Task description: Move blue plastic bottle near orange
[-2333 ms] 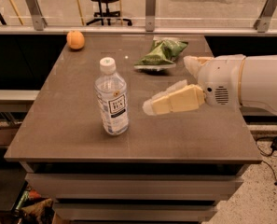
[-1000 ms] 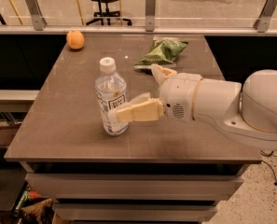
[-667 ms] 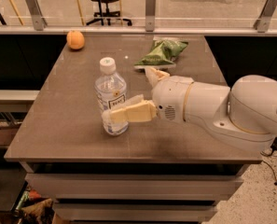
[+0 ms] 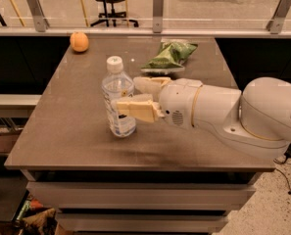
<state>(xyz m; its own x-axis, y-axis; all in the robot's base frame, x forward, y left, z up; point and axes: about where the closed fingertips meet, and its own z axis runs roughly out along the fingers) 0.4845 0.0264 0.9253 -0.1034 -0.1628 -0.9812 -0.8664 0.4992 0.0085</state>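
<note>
Bottle [image 4: 116, 84] is standing upright on the table [image 4: 71, 131], a little left of the middle and towards the near half, its white cap on top and its label facing the camera. The orange [image 4: 79, 41] is lying at the far left corner, well apart from the bottle, so the two are not yet near each other.

The gripper [image 4: 127, 95] is reaching in from the right at the height of the bottle's body. Its fingers [image 4: 137, 110] are closing in, one crossing in front of the bottle's lower half and the other lying behind it, so the bottle is sitting between them. They are tightening around the bottle to grip it. The bottle's base is resting flat on the table, not lifted. The white arm [image 4: 218, 111] is stretching across the right side of the table, just in front of a green snack bag [image 4: 168, 56] lying at the far right.

As a judgement, the reach is looking done and the grasp is only beginning. Lifting the bottle, carrying it to the far left and setting it down beside the orange are all remaining.
</note>
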